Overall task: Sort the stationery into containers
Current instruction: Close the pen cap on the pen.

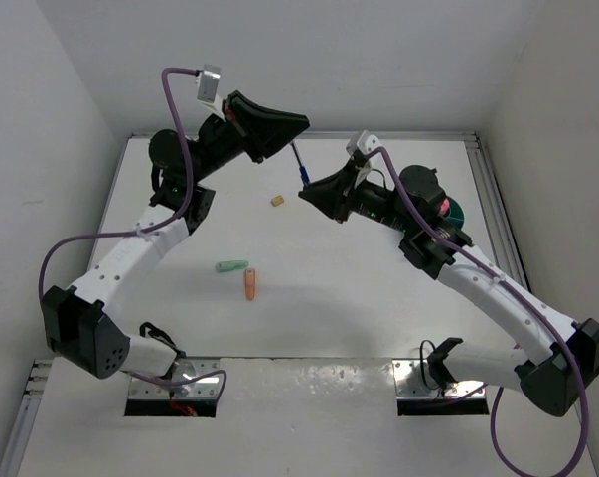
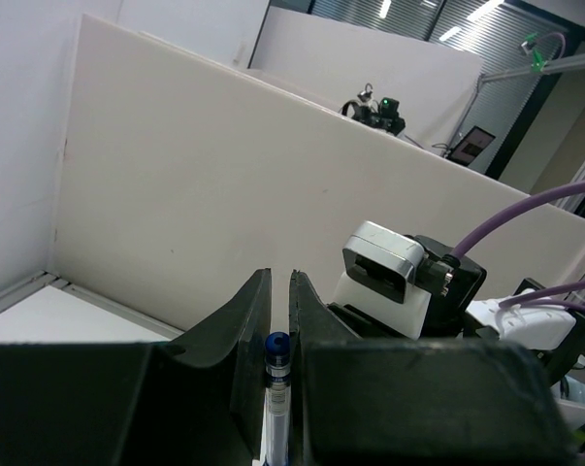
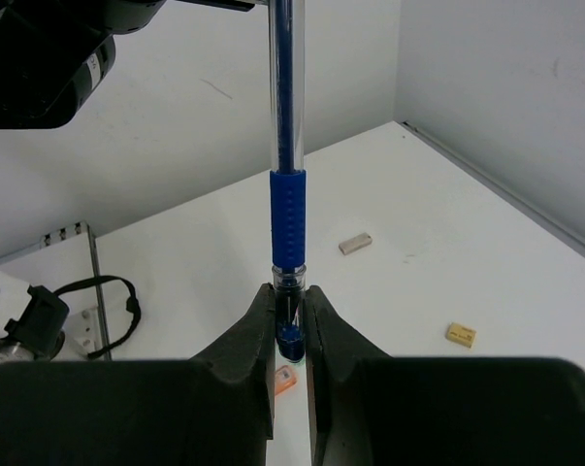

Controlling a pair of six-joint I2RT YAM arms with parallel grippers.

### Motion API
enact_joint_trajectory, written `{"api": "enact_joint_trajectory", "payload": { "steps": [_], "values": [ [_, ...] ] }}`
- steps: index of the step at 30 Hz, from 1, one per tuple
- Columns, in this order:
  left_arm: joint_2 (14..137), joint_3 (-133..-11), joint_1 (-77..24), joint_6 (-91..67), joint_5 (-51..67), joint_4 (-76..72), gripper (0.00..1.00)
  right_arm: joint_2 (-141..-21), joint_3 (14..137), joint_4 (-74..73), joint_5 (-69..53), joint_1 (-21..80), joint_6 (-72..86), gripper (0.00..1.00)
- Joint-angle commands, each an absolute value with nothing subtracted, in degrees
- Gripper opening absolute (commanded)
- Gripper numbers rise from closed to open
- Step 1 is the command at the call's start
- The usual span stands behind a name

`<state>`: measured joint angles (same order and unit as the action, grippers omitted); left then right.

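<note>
Plainly, I had the dark-blue pen (image 3: 287,223) pinched at both ends, up off the table. My right gripper (image 3: 289,291) had its jaws drawn narrow on the tip, just below the ribbed sleeve, and my left gripper (image 2: 280,278) was clamped on the opposite end. The pen's long axis ran straight from one pair of jaws to the other, between the two arms. The teal cup (image 1: 455,212) sat partly hidden beside my right arm, so that arm was nearer. I judged the left would have to let go first.
</note>
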<state>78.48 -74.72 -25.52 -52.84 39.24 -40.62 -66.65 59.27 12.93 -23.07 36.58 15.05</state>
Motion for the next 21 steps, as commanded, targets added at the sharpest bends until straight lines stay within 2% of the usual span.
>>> {"api": "enact_joint_trajectory", "payload": {
  "steps": [1,21],
  "values": [
    [79.3,-71.2,-29.2,-54.2,49.0,-32.4,0.00,-65.4,63.7,32.6,-20.7,36.8,13.8,0.00],
    [78.3,-67.2,-29.3,-50.4,49.0,-27.3,0.00,-64.8,64.5,33.5,-21.6,36.8,13.1,0.00]
  ]
}}
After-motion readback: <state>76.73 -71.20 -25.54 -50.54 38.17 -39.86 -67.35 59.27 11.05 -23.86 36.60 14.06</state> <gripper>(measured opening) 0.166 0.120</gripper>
